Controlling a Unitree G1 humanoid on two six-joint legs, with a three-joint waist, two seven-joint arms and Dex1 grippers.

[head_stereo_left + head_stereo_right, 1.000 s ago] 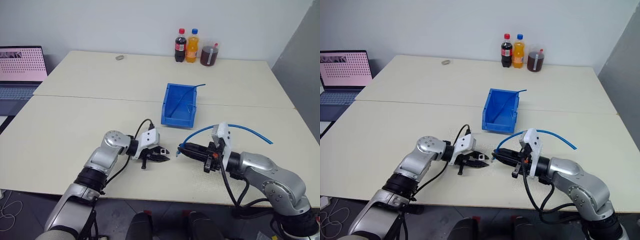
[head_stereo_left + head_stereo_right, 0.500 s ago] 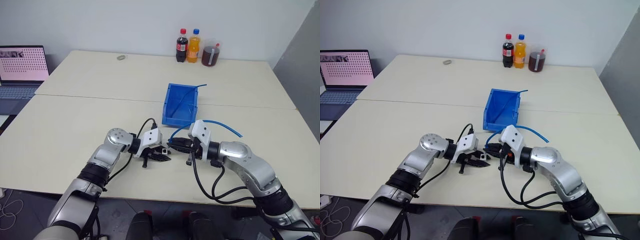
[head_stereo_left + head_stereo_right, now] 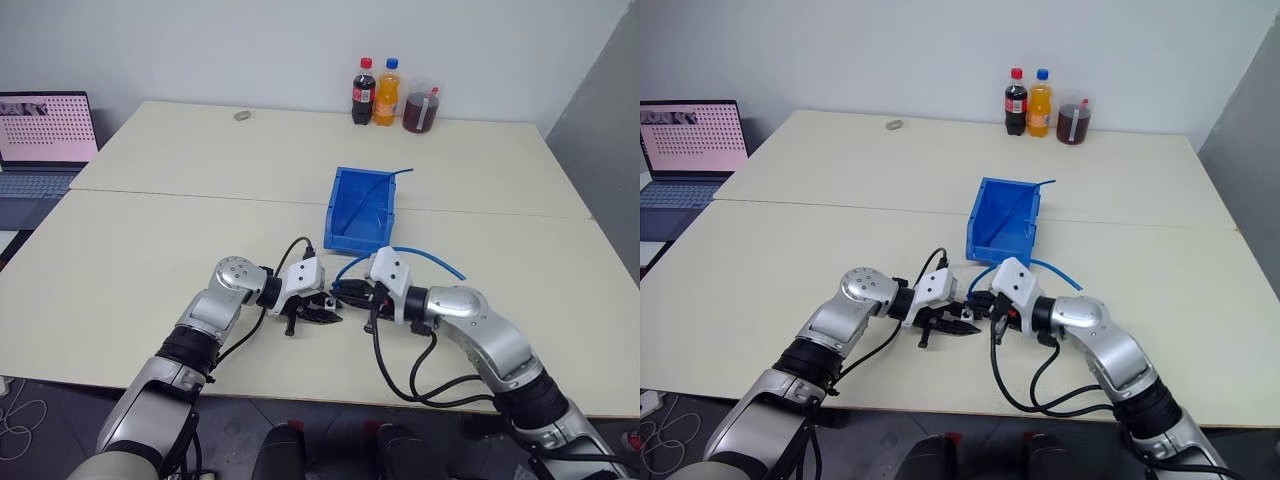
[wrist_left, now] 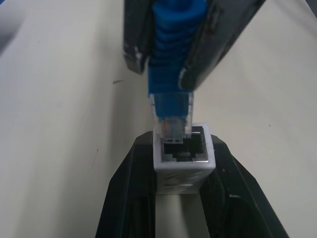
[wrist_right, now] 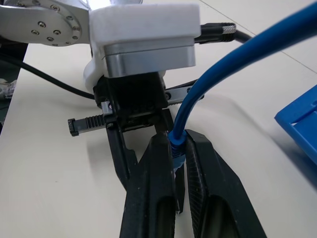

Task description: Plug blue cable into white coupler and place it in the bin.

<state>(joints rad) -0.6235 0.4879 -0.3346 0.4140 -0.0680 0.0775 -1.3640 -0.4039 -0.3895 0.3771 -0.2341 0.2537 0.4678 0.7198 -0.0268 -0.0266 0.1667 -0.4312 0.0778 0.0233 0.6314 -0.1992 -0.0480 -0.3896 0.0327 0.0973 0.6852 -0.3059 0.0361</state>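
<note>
A: What changed?
B: The right end effector [image 3: 345, 292], pinching the blue cable [image 4: 171, 54], has swung in from the right; its clear plug now sits at the socket of the white coupler [image 4: 182, 154], clamped in the left end effector [image 3: 322, 312] above the worktop [image 3: 150, 260]. Insertion looks imminent.
A: Count?
B: One cable, one coupler, one bin [image 3: 358, 212] behind them, with another blue cable in it, three bottles [image 3: 390, 95]
</note>
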